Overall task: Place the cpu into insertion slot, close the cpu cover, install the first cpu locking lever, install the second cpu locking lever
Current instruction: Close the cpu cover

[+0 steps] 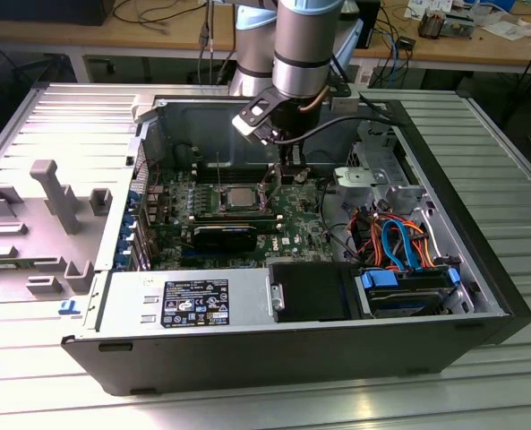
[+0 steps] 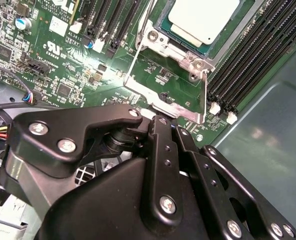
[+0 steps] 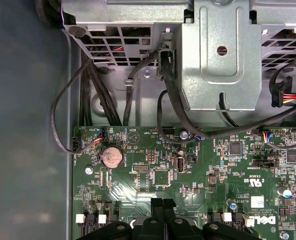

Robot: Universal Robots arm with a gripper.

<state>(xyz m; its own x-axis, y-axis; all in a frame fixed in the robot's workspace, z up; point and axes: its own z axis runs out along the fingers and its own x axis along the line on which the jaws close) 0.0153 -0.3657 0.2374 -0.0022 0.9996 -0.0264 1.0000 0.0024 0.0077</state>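
The cpu (image 1: 238,196) (image 2: 203,19), a square chip with a silver top, lies inside the insertion slot (image 1: 213,213) on the green board. The cpu cover (image 2: 185,52), a silvery frame, stands open beside the chip. A thin wire locking lever (image 2: 144,25) (image 1: 273,179) stands up beside the socket, and another thin rod (image 1: 218,168) rises on the socket's far side. My gripper (image 1: 287,168) (image 2: 168,126) (image 3: 162,212) hangs just off the socket's edge toward the exterior view's right, close to the nearer lever. Its black fingers (image 3: 156,210) are pressed together with nothing seen between them.
The open computer case (image 1: 113,296) lies on a ribbed metal table. Long black memory slots (image 2: 257,55) flank the socket. A metal drive cage (image 3: 222,55) with cables stands just past the board, with orange and blue cables (image 1: 399,237) beyond it. A grey fixture plate (image 1: 41,224) lies at the exterior view's left.
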